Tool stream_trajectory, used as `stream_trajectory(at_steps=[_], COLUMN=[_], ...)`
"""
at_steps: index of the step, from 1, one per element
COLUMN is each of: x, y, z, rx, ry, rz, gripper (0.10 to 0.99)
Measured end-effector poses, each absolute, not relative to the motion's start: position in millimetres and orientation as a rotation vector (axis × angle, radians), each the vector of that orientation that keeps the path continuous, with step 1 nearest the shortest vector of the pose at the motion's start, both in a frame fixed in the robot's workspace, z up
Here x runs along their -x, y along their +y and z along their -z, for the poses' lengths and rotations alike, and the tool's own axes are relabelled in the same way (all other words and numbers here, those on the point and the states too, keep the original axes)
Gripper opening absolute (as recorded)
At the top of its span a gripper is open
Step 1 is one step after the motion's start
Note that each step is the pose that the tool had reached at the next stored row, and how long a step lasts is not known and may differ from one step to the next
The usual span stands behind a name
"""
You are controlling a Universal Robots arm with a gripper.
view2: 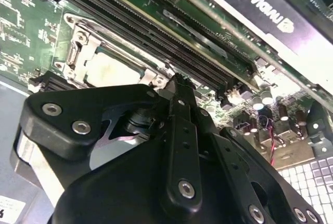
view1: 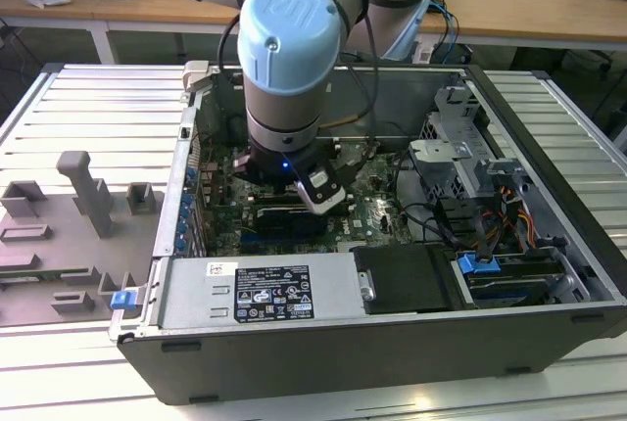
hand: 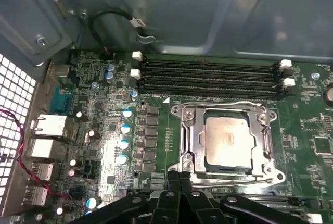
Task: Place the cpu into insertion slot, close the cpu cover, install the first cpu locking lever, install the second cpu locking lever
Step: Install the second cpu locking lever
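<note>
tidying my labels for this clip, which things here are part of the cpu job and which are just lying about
Part of the job:
- cpu, seated in the insertion slot
- cpu cover, down around the chip
- gripper, at the socket's edge

Just lying about:
- memory slots
- graphics card
- power supply
- grey fixture tray beside the case

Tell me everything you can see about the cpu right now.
The cpu is a small flat square chip with a pale silver-beige metal top, faintly smudged. It lies flat in the insertion slot on the green motherboard, framed by the silver cpu cover, which is down around it. The gripper hangs just beside the socket's edge, not touching the chip. In the second wrist view the chip shows past the gripper's links.
</note>
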State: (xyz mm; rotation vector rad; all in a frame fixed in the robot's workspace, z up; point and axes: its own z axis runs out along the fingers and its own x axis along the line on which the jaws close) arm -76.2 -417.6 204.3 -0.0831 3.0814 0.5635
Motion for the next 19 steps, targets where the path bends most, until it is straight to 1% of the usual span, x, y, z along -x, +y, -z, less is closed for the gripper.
stream_trajectory(at_steps=[9,13,19], x=[77.5,77.7,77.7], y=[-417.5,-417.2,-417.2], z=[-190.1,-188.7,-195.5], rx=[0.082,0.082,0.082], ry=[3.064,3.063,3.063], rz=[-0.645,-0.649,-0.648], gripper=[0.106,0.106,0.106])
